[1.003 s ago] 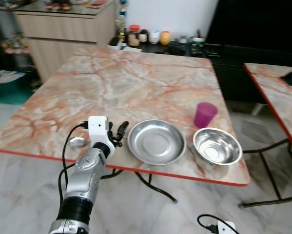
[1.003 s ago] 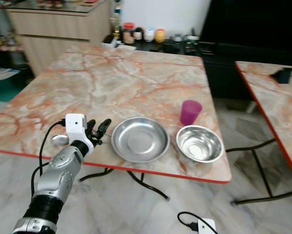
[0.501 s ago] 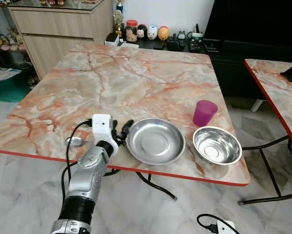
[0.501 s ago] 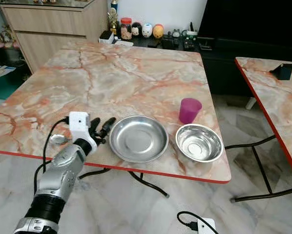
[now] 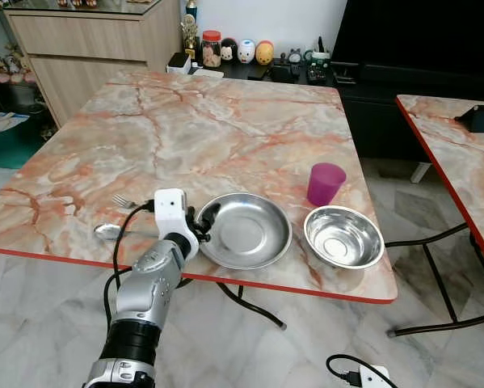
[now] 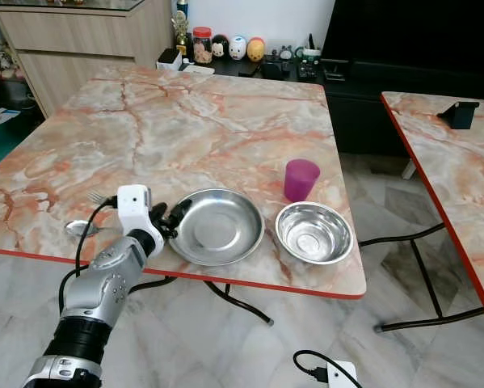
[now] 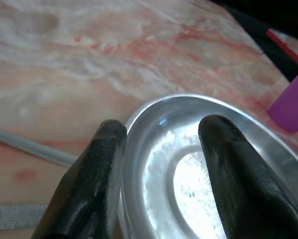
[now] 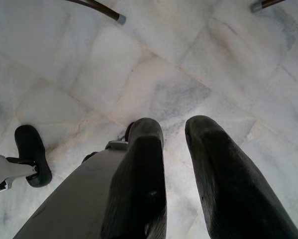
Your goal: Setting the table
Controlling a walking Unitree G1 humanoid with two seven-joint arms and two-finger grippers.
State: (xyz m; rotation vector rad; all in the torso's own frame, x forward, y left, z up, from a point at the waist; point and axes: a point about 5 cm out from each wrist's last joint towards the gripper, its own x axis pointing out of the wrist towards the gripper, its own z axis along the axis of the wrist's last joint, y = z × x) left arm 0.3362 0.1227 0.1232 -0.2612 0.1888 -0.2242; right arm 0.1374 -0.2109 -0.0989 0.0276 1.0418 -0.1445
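Observation:
A shallow steel plate (image 5: 246, 230) lies near the front edge of the marble table (image 5: 209, 137). To its right are a steel bowl (image 5: 343, 237) and a purple cup (image 5: 326, 183). Left of the plate lie a spoon (image 5: 108, 232) and a fork (image 5: 124, 200). My left gripper (image 5: 203, 222) is open at the plate's left rim. In the left wrist view one finger (image 7: 96, 164) is outside the rim and the other inside the plate (image 7: 188, 179). My right gripper (image 8: 174, 132) hangs over the floor, fingers slightly apart, holding nothing.
A second marble table (image 5: 460, 153) stands to the right across a gap. A sideboard with jars and figurines (image 5: 233, 52) runs behind the table. My white right wrist camera with its cable hangs over the tiled floor at front right.
My left gripper has moved right, from just short of the plate to straddling its left rim. The head views have shifted a little; the dishes have not moved.

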